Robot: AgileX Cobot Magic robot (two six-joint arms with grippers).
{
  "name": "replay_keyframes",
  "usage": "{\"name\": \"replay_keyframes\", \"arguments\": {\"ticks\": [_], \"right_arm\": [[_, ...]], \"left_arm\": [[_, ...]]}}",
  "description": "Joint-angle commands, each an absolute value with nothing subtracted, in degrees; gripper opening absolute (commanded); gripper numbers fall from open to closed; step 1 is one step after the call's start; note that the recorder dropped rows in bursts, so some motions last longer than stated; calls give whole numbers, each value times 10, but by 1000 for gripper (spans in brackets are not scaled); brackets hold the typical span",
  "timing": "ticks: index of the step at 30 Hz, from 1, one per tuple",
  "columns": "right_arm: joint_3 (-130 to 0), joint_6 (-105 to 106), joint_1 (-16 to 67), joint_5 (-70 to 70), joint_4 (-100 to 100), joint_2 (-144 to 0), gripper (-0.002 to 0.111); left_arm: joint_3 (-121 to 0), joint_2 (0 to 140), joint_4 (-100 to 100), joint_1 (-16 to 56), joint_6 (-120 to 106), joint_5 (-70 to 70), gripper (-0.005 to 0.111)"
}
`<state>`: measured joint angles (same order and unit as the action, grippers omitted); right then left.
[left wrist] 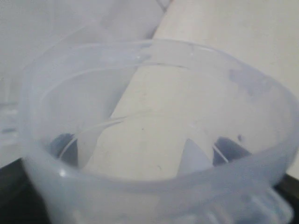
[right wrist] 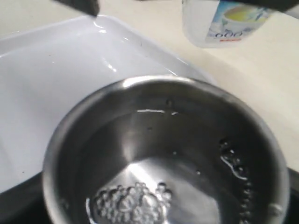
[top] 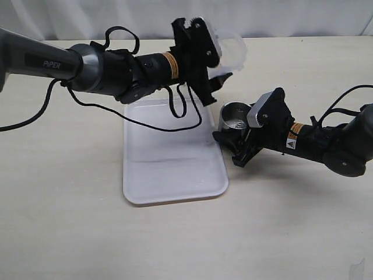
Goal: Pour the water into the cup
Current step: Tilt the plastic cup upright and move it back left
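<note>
Translucent plastic container, mouth toward the camera, is sitting between the fingers, which are showing as dark patches through its wall; beige table is lying beyond.

Shiny silver-grey marks the cup, glossy white the tray and pale beige the table, while the milky translucent container carries a white label printed in blue, yellow and red.

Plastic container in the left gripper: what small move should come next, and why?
Probably tip the tilted plastic container upright in the left gripper. The left wrist view seems to show no liquid inside it, while the cup, held by the right gripper, already holds bubbly water.
</note>
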<state>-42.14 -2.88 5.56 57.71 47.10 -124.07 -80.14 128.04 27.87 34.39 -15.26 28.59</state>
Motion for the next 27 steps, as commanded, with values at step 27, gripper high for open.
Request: {"name": "replay_keyframes", "arguments": {"ticks": [27], "right_arm": [[-426, -26, 54, 584, 473, -1239, 4]], "left_arm": [[-736, 1242, 234, -13, 226, 325, 0]]}}
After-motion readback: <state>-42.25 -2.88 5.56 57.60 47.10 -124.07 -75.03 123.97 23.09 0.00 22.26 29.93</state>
